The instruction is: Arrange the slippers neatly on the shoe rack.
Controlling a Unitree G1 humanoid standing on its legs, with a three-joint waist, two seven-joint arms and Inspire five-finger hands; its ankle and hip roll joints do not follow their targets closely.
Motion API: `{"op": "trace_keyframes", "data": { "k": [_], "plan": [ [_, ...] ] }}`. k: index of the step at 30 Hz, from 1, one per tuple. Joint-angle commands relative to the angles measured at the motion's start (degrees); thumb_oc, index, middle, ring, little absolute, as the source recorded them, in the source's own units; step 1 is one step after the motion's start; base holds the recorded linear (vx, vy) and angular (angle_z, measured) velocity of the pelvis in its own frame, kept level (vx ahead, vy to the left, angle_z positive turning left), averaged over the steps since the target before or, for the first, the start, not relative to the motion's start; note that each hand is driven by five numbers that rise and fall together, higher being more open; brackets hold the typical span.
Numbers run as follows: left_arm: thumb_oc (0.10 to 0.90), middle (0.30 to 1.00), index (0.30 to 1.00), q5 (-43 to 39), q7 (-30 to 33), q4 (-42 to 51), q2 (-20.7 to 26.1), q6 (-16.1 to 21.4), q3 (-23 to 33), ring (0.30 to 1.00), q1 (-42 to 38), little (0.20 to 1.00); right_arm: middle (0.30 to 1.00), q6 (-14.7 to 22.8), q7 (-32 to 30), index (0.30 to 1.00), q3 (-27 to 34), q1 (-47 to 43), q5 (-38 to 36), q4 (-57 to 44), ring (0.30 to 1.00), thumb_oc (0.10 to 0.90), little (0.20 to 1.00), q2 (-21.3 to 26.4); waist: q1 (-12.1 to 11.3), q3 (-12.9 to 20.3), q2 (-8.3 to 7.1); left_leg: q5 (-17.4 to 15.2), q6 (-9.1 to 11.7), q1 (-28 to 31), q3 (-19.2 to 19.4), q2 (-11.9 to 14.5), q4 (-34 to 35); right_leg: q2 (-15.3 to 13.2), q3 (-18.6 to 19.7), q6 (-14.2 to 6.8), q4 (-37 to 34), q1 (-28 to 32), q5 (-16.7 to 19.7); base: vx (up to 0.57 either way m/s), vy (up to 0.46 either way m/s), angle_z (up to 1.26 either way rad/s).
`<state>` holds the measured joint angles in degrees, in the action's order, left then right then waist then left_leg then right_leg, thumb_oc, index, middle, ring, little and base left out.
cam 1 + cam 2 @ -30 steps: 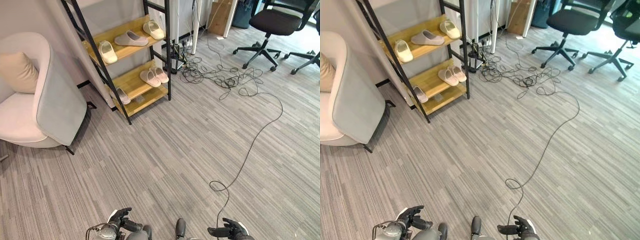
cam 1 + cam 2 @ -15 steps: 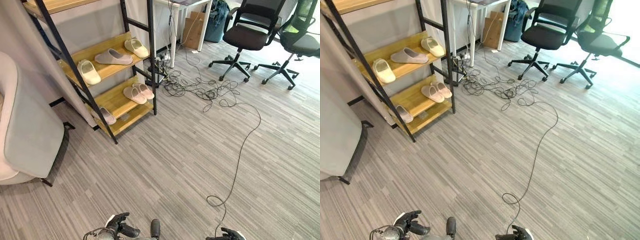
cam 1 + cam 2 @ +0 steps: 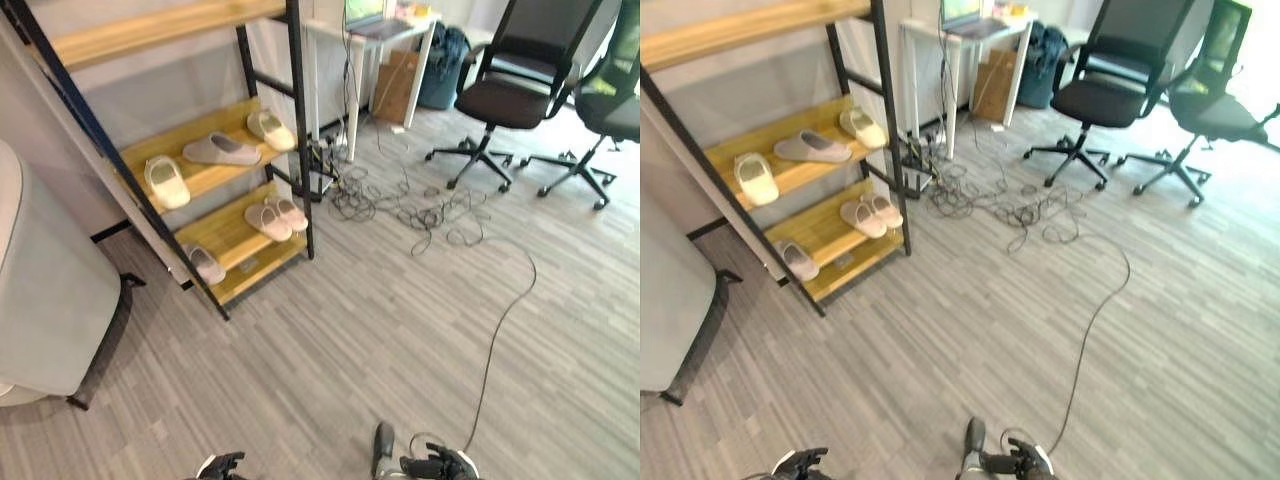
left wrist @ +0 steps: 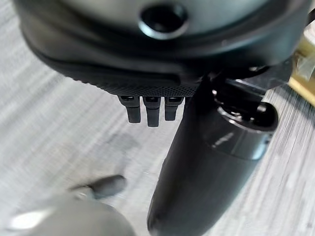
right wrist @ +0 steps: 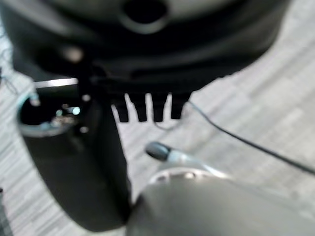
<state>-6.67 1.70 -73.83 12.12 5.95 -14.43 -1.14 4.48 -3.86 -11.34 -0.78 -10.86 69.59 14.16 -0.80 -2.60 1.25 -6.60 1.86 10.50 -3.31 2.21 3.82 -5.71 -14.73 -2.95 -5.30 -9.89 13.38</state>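
A black-framed shoe rack [image 3: 298, 120] with wooden shelves stands at the far left. Its middle shelf carries a cream slipper [image 3: 165, 181], a grey slipper [image 3: 220, 151] and another cream slipper [image 3: 270, 130], spaced apart. On the bottom shelf lie a pinkish pair [image 3: 275, 216] side by side and a single slipper [image 3: 205, 264] near the left end. My left hand [image 3: 220, 467] and right hand [image 3: 440, 466] hang low over the floor, far from the rack. Both are open and hold nothing, fingers [image 4: 147, 110] and fingers [image 5: 147, 109] straight.
A grey armchair [image 3: 50, 300] stands left of the rack. A tangle of cables [image 3: 420, 205] lies on the floor right of the rack, by a white desk [image 3: 370, 40]. Two office chairs [image 3: 515, 95] [image 3: 1220, 110] stand at the far right.
The camera has shifted: the rack now sits further left and looks larger and the armchair has slid towards the left edge. Both hands show lower in the picture. The slippers have not moved.
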Motion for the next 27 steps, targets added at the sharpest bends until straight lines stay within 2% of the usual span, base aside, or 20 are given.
{"op": "trace_keyframes", "data": {
  "k": [1, 2, 3, 4, 6, 7, 10, 12, 15, 16, 18, 19, 20, 21, 24, 25, 27],
  "plan": [
    [0.8, 0.9, 0.9, -0.3, 1.0, 0.7, 0.9, 1.7, 1.5, 0.9, -4.3, 0.9, 0.9, 1.4, -0.6, 0.9, -0.7, -1.3, 0.9, 0.8, 0.9, 0.8, 0.9, 3.2, -1.0, -2.3, -0.74, 4.3, 2.8, -5.6, -1.3, 1.1, -3.0, -0.5, 0.8, -6.4, 5.4, 0.6, -7.1, 0.18, -0.175, 0.17],
    [0.8, 0.9, 0.9, -0.8, 1.0, 1.2, 1.0, 1.8, 1.4, 0.9, -4.6, 0.9, 0.9, 1.6, -0.7, 0.9, -0.8, -1.3, 0.5, 0.7, 0.9, 0.8, 0.9, 3.2, -1.2, -2.7, -0.92, 6.1, 3.3, -7.3, -1.1, 1.3, -6.5, 0.0, 0.8, -5.8, 5.3, 1.6, -7.8, 0.16, -0.223, 0.13],
    [0.8, 0.9, 0.9, -2.0, 1.1, 2.1, 1.2, 1.7, 1.0, 0.9, -5.9, 0.9, 0.9, 1.8, -1.2, 0.9, -0.9, -2.1, -0.7, 0.7, 0.9, 0.8, 0.9, 3.5, -1.9, -4.3, -1.88, 10.8, 4.1, -13.2, -1.1, 1.0, -15.2, 0.3, 1.3, -4.7, 5.1, 3.1, -8.7, 0.1, -0.17, 0.08],
    [0.8, 0.9, 0.9, -2.0, 1.1, 2.1, 1.2, 1.7, 0.9, 0.9, -5.9, 0.9, 0.9, 1.8, -1.2, 0.9, -0.9, -2.1, -0.7, 0.7, 0.9, 0.8, 0.9, 3.5, -1.8, -4.3, -1.88, 10.6, 4.2, -13.4, -1.2, 1.0, -15.5, 0.3, 1.2, -4.7, 5.1, 3.0, -8.7, 0.1, -0.174, 0.07],
    [0.8, 0.9, 0.9, -2.3, 1.4, 2.4, 1.3, 1.7, 0.3, 0.9, -6.3, 0.9, 0.9, 2.0, -1.6, 0.9, -0.7, -2.3, -1.8, 0.5, 0.9, 0.8, 0.9, 3.7, -2.2, -5.0, -3.24, 11.2, 3.3, -17.3, 0.6, 1.7, -19.9, 0.5, 1.6, -3.5, 5.0, 4.2, -10.2, 0.16, -0.132, 0.06],
    [0.8, 0.9, 0.9, -2.6, 1.3, 2.5, 1.1, 1.6, -0.1, 0.9, -6.5, 0.9, 0.9, 1.8, -1.6, 0.9, -0.7, -2.2, -2.0, 0.6, 0.9, 0.8, 0.9, 3.8, -2.3, -4.9, -3.51, 10.4, 2.9, -18.6, 1.2, 1.9, -20.0, 0.6, 1.6, -3.3, 4.9, 4.7, -10.7, 0.24, -0.13, 0.2],
    [0.8, 0.9, 0.9, -2.6, 0.9, 2.4, 0.7, 1.5, -0.4, 0.9, -6.3, 0.9, 0.9, 1.9, -1.6, 0.9, -0.3, -1.8, -2.0, 1.2, 0.9, 0.8, 0.9, 4.2, -2.4, -4.2, -3.61, 5.7, 1.6, -20.0, 2.3, -1.0, -15.3, 1.4, 1.4, -3.9, 3.4, 7.4, -12.1, 0.3, -0.06, 0.41],
    [0.8, 0.9, 0.9, -2.3, 0.7, 2.2, 0.5, 1.6, -0.4, 0.9, -5.9, 0.9, 0.9, 2.0, -1.4, 0.9, -0.3, -1.4, -1.8, 1.5, 0.9, 0.8, 0.9, 4.2, -2.5, -3.6, -3.03, 8.0, 1.6, -21.1, 4.0, -2.1, -9.7, 2.5, 1.1, -4.1, 2.4, 9.5, -13.3, 0.33, 0.019, 0.17],
    [0.8, 0.9, 0.9, -2.1, 0.4, 2.6, 0.8, 1.8, -0.1, 0.9, -5.1, 0.9, 0.9, 2.2, -1.5, 0.9, -0.3, -1.1, -1.5, 1.4, 0.9, 0.8, 0.9, 3.9, -4.1, -3.3, -2.14, 13.7, 1.7, -24.8, 7.3, -4.1, -4.5, 5.0, 2.3, -3.7, 1.8, 12.5, -15.1, 0.32, 0.034, 0.35],
    [0.8, 0.9, 0.9, -2.4, 0.4, 2.9, 1.0, 2.0, 0.2, 0.9, -4.9, 0.9, 0.9, 2.3, -1.5, 0.9, -0.3, -1.2, -1.3, 1.2, 0.9, 0.8, 0.9, 3.8, -4.9, -3.2, -2.2, 14.2, 1.9, -25.8, 7.0, -4.8, -4.4, 5.3, 3.3, -3.6, 2.0, 13.7, -15.7, 0.33, 0.087, 0.3],
    [0.8, 0.9, 0.9, -2.4, 0.2, 2.8, 1.0, 2.0, 0.3, 0.9, -4.6, 0.9, 0.9, 2.3, -1.4, 0.9, -0.1, -1.2, -1.0, 0.9, 0.9, 0.8, 0.9, 3.6, -5.4, -2.8, -2.08, 13.8, 1.5, -24.5, 6.9, -4.7, -2.6, 5.5, 3.7, -3.8, 2.8, 14.3, -16.6, 0.31, 0.127, -0.11],
    [0.8, 0.9, 0.9, -2.6, 0.1, 2.8, 1.2, 1.8, 0.8, 0.9, -4.5, 0.9, 0.9, 2.4, -1.5, 0.9, 0.0, -1.1, 0.0, 0.6, 0.9, 0.8, 0.9, 3.1, -6.0, -1.8, -2.57, 12.9, -0.2, -22.8, 5.6, -5.6, -3.2, 4.2, 3.1, -4.8, 6.7, 15.2, -17.6, 0.31, 0.139, -0.43],
    [0.8, 0.9, 0.9, -2.6, 0.1, 2.8, 1.3, 1.8, 0.8, 0.9, -4.5, 0.9, 0.9, 2.4, -1.5, 0.9, 0.0, -1.1, 0.0, 0.6, 0.9, 0.8, 0.9, 3.0, -6.0, -1.8, -2.61, 12.9, -0.2, -22.8, 5.6, -5.6, -3.3, 4.2, 3.1, -4.8, 6.7, 15.2, -17.6, 0.45, 0.233, -0.32],
    [0.8, 0.9, 0.9, -2.6, 0.1, 2.9, 1.6, 1.9, 1.0, 0.9, -4.5, 0.9, 0.9, 2.5, -1.2, 0.9, -0.1, -1.3, 0.6, 0.3, 0.9, 0.8, 0.9, 2.8, -6.1, -1.4, -3.01, 11.4, -1.0, -20.9, 5.6, -5.9, -3.4, 2.8, 2.9, -5.8, 11.0, 14.3, -16.6, 0.15, 0.096, -0.03],
    [0.8, 0.9, 0.9, -2.7, 0.1, 3.1, 1.9, 1.9, 1.1, 0.9, -4.5, 0.9, 0.9, 2.5, -1.1, 0.9, -0.2, -1.4, 0.9, 0.1, 0.9, 0.8, 0.9, 2.6, -6.1, -1.5, -3.03, 10.6, -1.6, -19.8, 5.5, -6.2, -3.3, 1.8, 2.8, -6.7, 15.0, 13.1, -15.1, 0.17, 0.129, 0.14],
    [0.8, 0.9, 0.9, -3.1, 0.3, 4.0, 2.6, 1.9, 1.1, 0.9, -4.7, 0.9, 0.9, 2.5, -1.0, 0.9, -0.4, -1.7, 1.2, -0.5, 0.9, 0.8, 0.9, 2.4, -5.8, -2.0, -2.94, 9.3, -2.8, -17.7, 4.7, -6.5, -3.4, 0.1, 2.9, -7.8, 23.4, 9.4, -9.8, 0.22, 0.149, 0.26],
    [0.8, 0.9, 0.9, -3.1, 0.8, 4.9, 3.3, 2.0, 1.0, 0.9, -5.3, 0.9, 0.9, 2.8, -1.3, 0.9, -0.4, -2.2, 1.1, -1.6, 0.9, 0.8, 0.9, 2.3, -5.2, -2.4, -1.15, 8.0, -3.5, -15.2, 3.2, -5.1, -3.3, -0.4, 2.5, -7.7, 32.1, 4.6, -7.4, 0.35, 0.18, 0.62]
  ]
}}
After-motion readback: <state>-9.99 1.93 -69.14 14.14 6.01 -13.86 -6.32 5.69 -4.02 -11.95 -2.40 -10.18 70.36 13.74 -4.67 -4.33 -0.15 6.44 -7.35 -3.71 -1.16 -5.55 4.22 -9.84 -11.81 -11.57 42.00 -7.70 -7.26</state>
